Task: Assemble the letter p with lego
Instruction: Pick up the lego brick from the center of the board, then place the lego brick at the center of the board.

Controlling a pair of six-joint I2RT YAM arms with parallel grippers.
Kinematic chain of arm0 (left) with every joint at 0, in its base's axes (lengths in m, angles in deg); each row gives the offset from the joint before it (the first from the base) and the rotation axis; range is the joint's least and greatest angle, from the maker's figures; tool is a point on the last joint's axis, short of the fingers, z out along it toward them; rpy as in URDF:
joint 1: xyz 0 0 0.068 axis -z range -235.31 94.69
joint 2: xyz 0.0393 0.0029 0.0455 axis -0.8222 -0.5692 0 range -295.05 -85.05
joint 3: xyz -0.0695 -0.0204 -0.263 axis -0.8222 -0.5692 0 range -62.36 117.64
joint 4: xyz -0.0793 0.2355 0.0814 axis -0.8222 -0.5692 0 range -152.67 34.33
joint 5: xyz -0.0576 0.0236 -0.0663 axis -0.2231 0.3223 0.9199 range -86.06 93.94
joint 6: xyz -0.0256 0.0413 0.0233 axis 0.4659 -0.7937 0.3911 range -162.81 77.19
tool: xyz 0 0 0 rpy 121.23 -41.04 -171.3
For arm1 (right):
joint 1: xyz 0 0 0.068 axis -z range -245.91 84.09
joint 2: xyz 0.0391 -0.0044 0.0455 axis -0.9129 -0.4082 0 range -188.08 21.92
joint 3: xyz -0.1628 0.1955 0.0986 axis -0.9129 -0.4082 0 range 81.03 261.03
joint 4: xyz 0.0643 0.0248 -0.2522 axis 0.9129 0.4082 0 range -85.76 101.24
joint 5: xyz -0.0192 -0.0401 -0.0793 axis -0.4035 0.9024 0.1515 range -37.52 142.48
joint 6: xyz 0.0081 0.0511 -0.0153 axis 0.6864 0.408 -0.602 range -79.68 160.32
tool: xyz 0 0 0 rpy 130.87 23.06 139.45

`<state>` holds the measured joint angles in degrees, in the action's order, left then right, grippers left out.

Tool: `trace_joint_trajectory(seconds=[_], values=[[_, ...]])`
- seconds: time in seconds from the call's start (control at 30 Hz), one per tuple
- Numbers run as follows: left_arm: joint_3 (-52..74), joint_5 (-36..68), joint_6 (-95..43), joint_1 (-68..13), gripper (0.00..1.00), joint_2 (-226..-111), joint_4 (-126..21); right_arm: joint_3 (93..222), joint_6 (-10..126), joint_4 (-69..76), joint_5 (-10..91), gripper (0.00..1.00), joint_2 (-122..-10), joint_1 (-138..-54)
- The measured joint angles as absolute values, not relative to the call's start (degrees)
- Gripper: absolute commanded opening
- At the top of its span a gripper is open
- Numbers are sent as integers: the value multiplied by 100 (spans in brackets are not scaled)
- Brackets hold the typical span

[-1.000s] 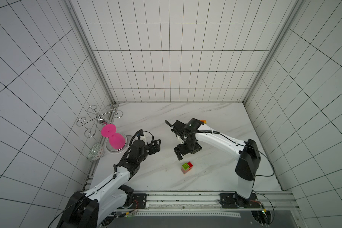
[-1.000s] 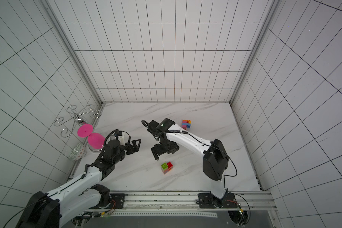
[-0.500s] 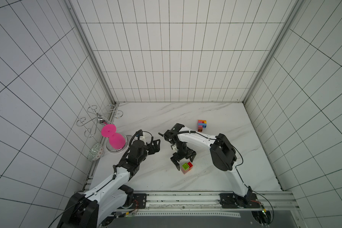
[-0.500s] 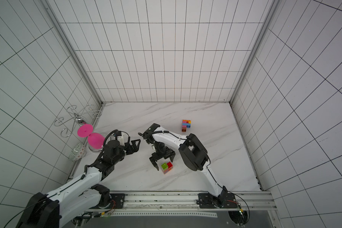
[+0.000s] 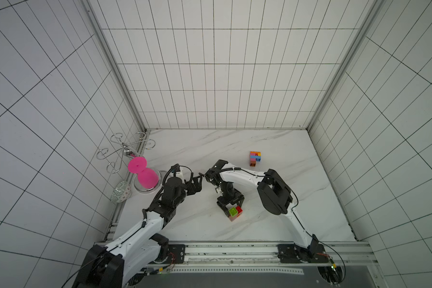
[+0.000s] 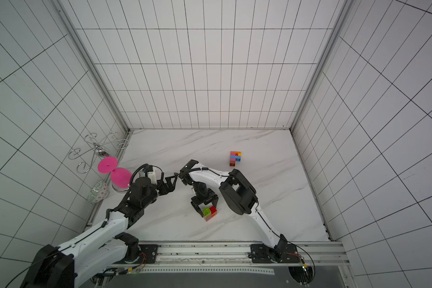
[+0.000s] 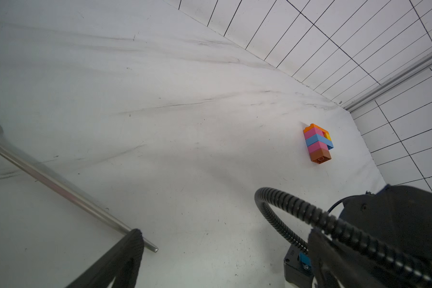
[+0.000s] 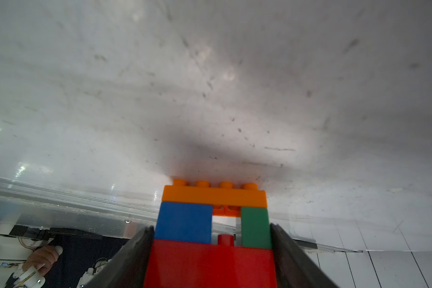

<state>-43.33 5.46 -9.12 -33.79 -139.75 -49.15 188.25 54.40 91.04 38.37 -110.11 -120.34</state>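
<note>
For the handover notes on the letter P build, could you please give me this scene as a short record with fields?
right gripper: astride the near lego block, fingers at its sides; grip unconfirmed
near lego block: red, green, blue and orange bricks, on the table
left gripper: open, holding nothing
far lego stack: orange, pink, blue and brown bricks, apart from both grippers
pink hourglass cup: beside the left wall

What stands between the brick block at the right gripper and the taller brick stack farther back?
Nothing visible. Bare table lies between the block and the stack; only the right arm's own white link crosses above it. The right gripper straddles the block.
</note>
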Motion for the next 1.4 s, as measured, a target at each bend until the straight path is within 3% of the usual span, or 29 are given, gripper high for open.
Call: trace_joint_trajectory(seconds=[0.3, 0.63, 0.9, 1.4], values=[[-4333, 546, -912, -3379, 98, -13975, -4919, 18820, 5515, 9159, 4034, 49, -11002, -12045], [-4338, 544, -912, -3379, 98, -13973, -4919, 18764, 5838, 8706, 4558, 45, -10158, -11975], [-4364, 541, -912, -3379, 98, -13901, -4921, 17647, 6122, 6872, 5308, 44, -8871, -11479], [-4370, 546, -914, -3379, 98, -13901, -4921, 15789, 6218, 1817, 6873, 45, -9131, -10819]])
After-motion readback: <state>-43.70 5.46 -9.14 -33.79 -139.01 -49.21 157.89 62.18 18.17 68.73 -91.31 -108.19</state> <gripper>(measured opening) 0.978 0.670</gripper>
